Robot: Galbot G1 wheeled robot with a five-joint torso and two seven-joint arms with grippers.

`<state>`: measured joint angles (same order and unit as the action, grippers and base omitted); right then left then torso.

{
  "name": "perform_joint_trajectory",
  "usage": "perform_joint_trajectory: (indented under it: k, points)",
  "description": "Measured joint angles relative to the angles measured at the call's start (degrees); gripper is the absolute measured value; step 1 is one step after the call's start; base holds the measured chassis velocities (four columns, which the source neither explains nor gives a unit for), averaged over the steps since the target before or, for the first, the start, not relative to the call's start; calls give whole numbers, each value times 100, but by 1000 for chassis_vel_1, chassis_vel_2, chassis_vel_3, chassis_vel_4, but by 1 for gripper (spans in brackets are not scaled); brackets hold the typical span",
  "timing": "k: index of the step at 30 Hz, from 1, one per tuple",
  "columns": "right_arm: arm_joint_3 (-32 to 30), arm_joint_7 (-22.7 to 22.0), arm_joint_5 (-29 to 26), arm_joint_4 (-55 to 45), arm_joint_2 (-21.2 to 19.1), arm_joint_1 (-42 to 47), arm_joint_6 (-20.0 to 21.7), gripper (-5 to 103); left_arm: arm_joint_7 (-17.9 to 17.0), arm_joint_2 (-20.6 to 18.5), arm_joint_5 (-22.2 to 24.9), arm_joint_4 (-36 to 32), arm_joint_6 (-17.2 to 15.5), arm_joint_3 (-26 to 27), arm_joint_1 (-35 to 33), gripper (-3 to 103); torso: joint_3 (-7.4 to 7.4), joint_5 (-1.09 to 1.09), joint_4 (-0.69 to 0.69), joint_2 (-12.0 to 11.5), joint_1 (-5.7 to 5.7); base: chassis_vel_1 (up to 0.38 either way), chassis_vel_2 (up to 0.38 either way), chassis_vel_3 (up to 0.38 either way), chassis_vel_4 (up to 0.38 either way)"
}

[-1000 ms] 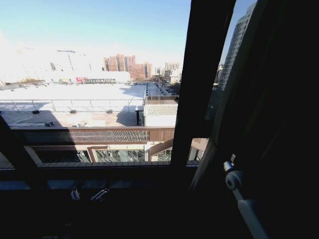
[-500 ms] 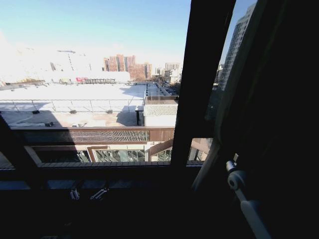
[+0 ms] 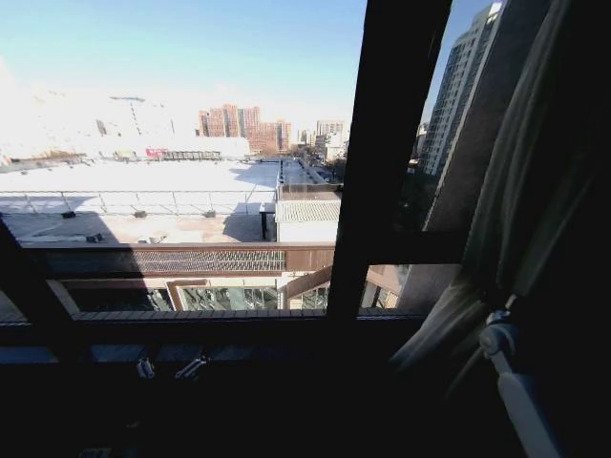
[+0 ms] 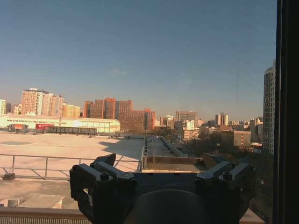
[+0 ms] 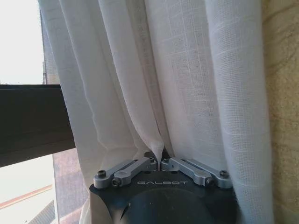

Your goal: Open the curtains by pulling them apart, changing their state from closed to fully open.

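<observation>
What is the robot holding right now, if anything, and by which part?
The right gripper is shut on a pinched fold of the right curtain, low on the bunched panel. The left gripper holds nothing, facing the window glass.

Right gripper (image 5: 160, 162) jaws pinch the curtains (image 5: 187, 79).
</observation>
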<state>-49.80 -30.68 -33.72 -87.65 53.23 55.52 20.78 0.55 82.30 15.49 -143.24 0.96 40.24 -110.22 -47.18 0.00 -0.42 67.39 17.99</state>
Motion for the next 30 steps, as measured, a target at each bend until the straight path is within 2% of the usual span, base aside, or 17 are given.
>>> perform_joint_trajectory:
  k: [9, 17, 18, 20, 21, 24, 25, 27, 29, 30]
  points:
    - [-401, -320, 61, 1070, -133, -504, -12, 0, 33, 41, 33, 0, 71, 12, 3, 100, 0, -4, 1, 0, 0, 0, 0, 0, 0]
    - [-377, -337, 46, 954, -170, -413, 18, 0, 134, 132, 31, 0, 157, 32, -62, 100, 0, 4, -3, 0, 0, 0, 0, 0, 0]
    - [-314, -229, -6, 615, -167, -202, 106, 5, 139, 137, 30, -1, 171, 38, -70, 100, -2, 19, -6, -1, 0, 0, 0, 0, 0]
    - [-224, -94, -71, 38, -120, 115, 190, 16, 138, 123, 43, 0, 172, 49, -42, 100, -1, 6, -6, -1, 0, 0, 0, 0, 0]
    - [-224, -94, -71, 38, -120, 115, 190, 16, 138, 123, 43, 0, 172, 49, -42, 100, -1, 6, -6, -1, 0, 0, 0, 0, 0]
    - [-67, 134, -125, -902, 41, 661, 291, 32, 120, 65, 117, 0, 109, 89, 25, 100, -2, 5, -2, -1, 0, 0, 0, 0, 0]
    - [-67, 134, -125, -902, 41, 661, 291, 32, 120, 65, 117, 0, 109, 89, 25, 100, -2, 5, -2, -1, 0, 0, 0, 0, 0]
    - [52, 404, -190, -1715, 129, 1173, 392, 43, 84, 12, 165, 0, 55, 117, 65, 100, -1, 0, -2, -1, 0, 0, 0, 0, 0]
    - [89, 493, -200, -1957, 157, 1333, 416, 43, 63, 0, 171, 0, 44, 122, 74, 100, -1, 0, -3, -1, 0, 0, 0, 0, 0]
    - [165, 633, -212, -2392, 213, 1617, 456, 48, 23, -18, 180, 0, 26, 122, 91, 100, 0, 0, -3, 0, 0, 0, 0, 0, 0]
